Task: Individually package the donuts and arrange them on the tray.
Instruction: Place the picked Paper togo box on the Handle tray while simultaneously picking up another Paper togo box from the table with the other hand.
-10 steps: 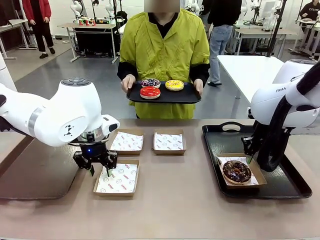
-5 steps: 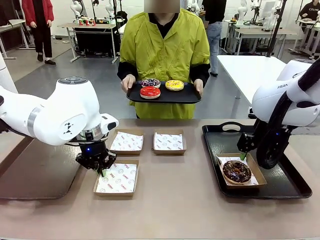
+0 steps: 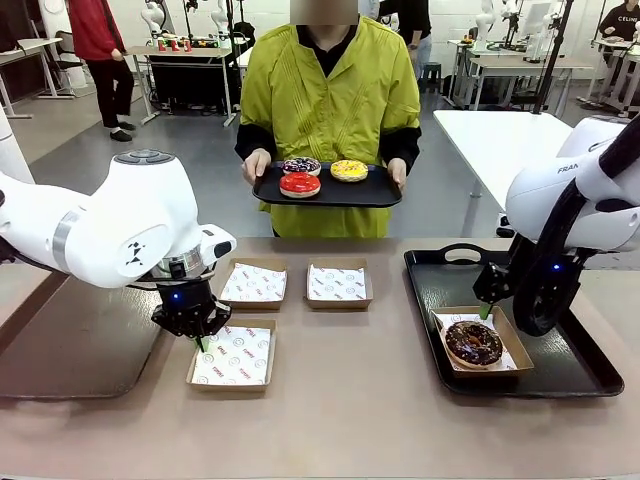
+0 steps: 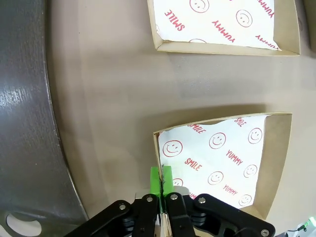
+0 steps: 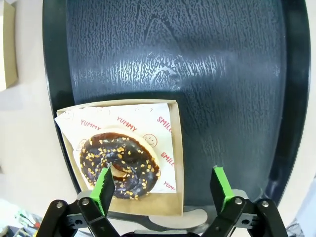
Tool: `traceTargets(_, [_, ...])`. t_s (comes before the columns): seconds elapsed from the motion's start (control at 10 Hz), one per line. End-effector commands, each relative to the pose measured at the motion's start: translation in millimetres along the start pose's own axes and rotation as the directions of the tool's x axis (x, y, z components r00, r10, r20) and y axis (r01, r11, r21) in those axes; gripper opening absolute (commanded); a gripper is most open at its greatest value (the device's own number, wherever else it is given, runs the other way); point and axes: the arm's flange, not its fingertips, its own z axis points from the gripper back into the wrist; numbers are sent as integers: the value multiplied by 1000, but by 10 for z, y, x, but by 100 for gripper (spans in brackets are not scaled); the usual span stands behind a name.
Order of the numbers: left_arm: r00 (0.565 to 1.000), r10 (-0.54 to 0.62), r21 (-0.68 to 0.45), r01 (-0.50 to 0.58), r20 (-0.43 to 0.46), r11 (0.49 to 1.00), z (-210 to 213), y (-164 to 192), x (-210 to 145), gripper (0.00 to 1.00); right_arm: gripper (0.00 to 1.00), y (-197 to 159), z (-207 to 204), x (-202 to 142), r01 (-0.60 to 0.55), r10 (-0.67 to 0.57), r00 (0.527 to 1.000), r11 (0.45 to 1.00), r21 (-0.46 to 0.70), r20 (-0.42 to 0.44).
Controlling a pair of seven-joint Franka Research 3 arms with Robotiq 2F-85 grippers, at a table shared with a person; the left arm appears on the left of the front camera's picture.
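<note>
A person at the far side holds a small black tray (image 3: 375, 195) carrying a red donut (image 3: 300, 184), a purple donut (image 3: 301, 165) and a yellow donut (image 3: 349, 170). A chocolate donut (image 3: 473, 343) (image 5: 121, 165) lies in a cardboard box (image 3: 512, 340) (image 5: 175, 148) on the large black tray (image 3: 570, 380) (image 5: 197, 64). My right gripper (image 3: 487, 300) (image 5: 162, 187) hangs open just above that box's far end. My left gripper (image 3: 200, 338) (image 4: 161, 180) is shut on the left wall of the empty front box (image 3: 235, 358) (image 4: 279, 163).
Two more empty lined boxes (image 3: 254, 283) (image 3: 338, 284) sit side by side behind the front one; one of them (image 4: 222, 24) shows in the left wrist view. A dark grey tray (image 3: 70, 350) (image 4: 24, 123) covers the table's left end.
My left gripper closed its fingers onto the front box's wall. My right gripper opened wide and drew back a little from the box with the chocolate donut.
</note>
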Motion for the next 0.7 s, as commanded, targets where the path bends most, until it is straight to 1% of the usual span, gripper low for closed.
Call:
traceTargets(0.0, [998, -17, -36, 15, -58, 999, 228, 25, -1, 0, 100, -66, 265, -103, -48, 57, 997, 984, 170, -46])
traceTargets(0.1, [999, -18, -40, 16, -36, 999, 478, 26, 25, 0, 100, -216, 520, -187, -78, 103, 993, 935, 346, -54])
traceTargets(0.2, [1000, -21, -47, 20, -9, 999, 793, 29, 82, 0, 100, -495, 829, -298, -90, 111, 994, 860, 502, -12])
traceTargets(0.3, [1000, -16, -47, 17, 23, 999, 1064, 19, 158, 0, 100, -754, 1028, -389, -100, 102, 994, 799, 593, 30])
traceTargets(0.4, [999, -14, -48, 17, 50, 999, 1317, -2, 242, 0, 100, -1020, 1163, -471, -109, 97, 994, 721, 684, 56])
traceTargets(0.5, [998, -11, -55, 15, 68, 998, 1539, -34, 357, 0, 100, -1297, 1218, -526, -98, 66, 995, 650, 753, 73])
traceTargets(0.6, [997, -2, -62, 7, 77, 998, 1727, -74, 534, 0, 100, -1612, 1174, -566, -71, 24, 997, 582, 810, 70])
